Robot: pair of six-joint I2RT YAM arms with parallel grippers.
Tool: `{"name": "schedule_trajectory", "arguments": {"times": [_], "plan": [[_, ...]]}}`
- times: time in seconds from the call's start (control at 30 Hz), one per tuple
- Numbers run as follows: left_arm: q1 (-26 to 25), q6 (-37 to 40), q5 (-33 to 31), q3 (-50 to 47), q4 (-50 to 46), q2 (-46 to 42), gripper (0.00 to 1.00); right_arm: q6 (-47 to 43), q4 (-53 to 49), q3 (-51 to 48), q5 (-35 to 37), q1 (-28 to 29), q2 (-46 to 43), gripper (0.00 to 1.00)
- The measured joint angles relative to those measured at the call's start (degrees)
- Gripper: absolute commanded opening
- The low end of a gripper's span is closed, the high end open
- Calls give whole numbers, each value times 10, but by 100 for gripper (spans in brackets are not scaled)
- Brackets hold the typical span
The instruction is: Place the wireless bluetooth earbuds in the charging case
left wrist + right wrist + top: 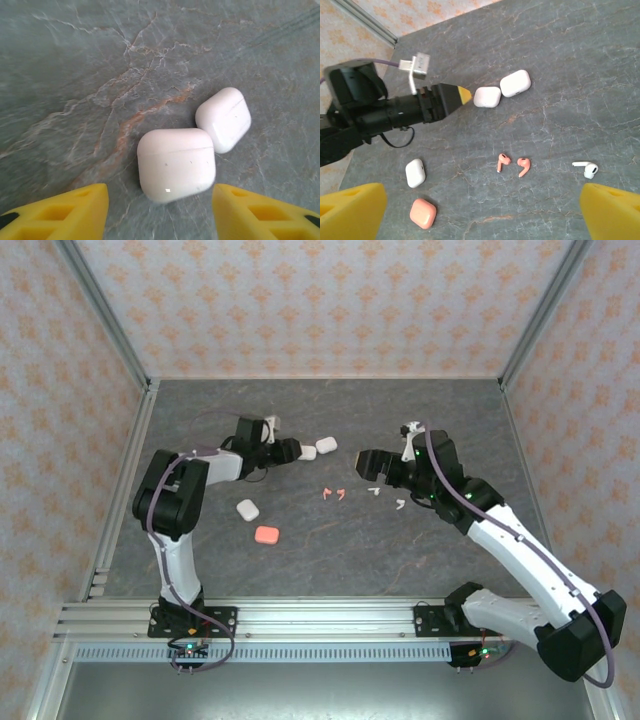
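1. Top view.
   - Left claw [296, 450]: jaws apart, tips at a white rounded plastic charging case [308, 452]. A second white case [325, 445] lies just beyond it.
   - Right claw [365, 462]: spread wide, holding nothing.
   - Two red-pink hook-shaped plastic earbuds [327, 491] lie near its tips.
2. Left wrist view.
   - Left claw [160, 215]: open. The charging case [176, 163] sits between the yellow fingers [75, 210] with a gap on either side, ungripped. Its lid seam runs from finger to finger.
   - The step looks to me like letting go of this case and drawing away. To do it well, open clear of both side faces, back off without shifting the case, and stay clear of the second white case [223, 119] ahead.
3. Right wrist view.
   - Right claw [480, 215]: wide open, empty.
   - Red-pink hook-shaped plastic earbuds [503, 162]: ahead, midway between the fingers. Their long axes run roughly toward the claw, heads far and stems near.
   - A white short-stemmed earbud [586, 168] lies ahead of one finger, crosswise, its stem pointing inward.
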Motion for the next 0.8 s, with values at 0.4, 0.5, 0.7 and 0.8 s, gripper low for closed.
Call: {"name": "schedule_trajectory", "arguments": {"times": [0.4, 0.5, 0.7, 0.8], "plan": [[7, 31, -55, -167, -19, -331, 77, -54, -5, 4, 13, 112, 104, 99], [9, 41, -90, -195, -52, -415, 84, -71, -9, 21, 28, 149, 158, 99], [55, 31, -133, -216, -120, -547, 91, -125, -47, 121, 66, 239, 287, 99], [97, 16, -138, -217, -148, -572, 92, -156, -61, 173, 83, 281, 349, 99]]}}
